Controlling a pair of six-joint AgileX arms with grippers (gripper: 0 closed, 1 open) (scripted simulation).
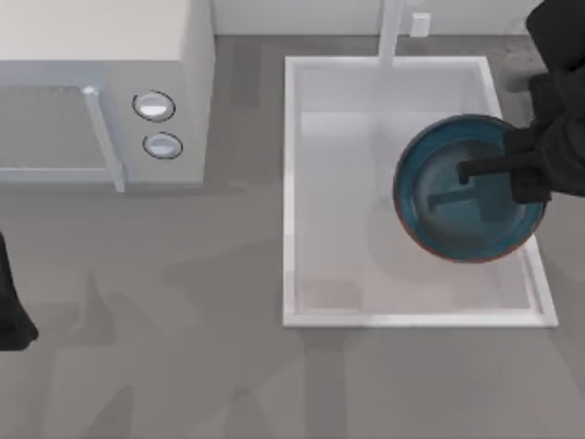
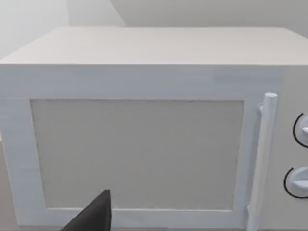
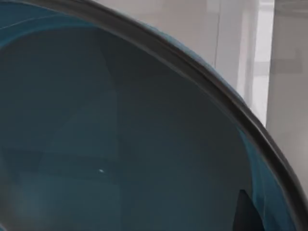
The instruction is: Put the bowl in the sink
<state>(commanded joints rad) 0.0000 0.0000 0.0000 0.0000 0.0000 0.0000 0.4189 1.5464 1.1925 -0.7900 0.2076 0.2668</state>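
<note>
The teal-blue bowl [image 1: 457, 224] with a reddish-brown rim hangs over the right half of the white sink [image 1: 291, 183], and its right edge overlaps the sink's right rim. My right gripper [image 1: 484, 168] comes in from the right and is shut on the bowl's rim, with one dark finger lying inside the bowl. In the right wrist view the bowl's glossy inside [image 3: 120, 144] curves close to the camera, with a dark fingertip [image 3: 245, 211] at its edge. My left arm [image 1: 9, 311] is parked at the table's left edge.
A white faucet [image 1: 391, 32] stands at the sink's far short end. A white microwave [image 1: 101, 55] with two round knobs and a bar handle sits at the back left; its door [image 2: 139, 149] faces the left wrist camera. Grey tabletop lies in front.
</note>
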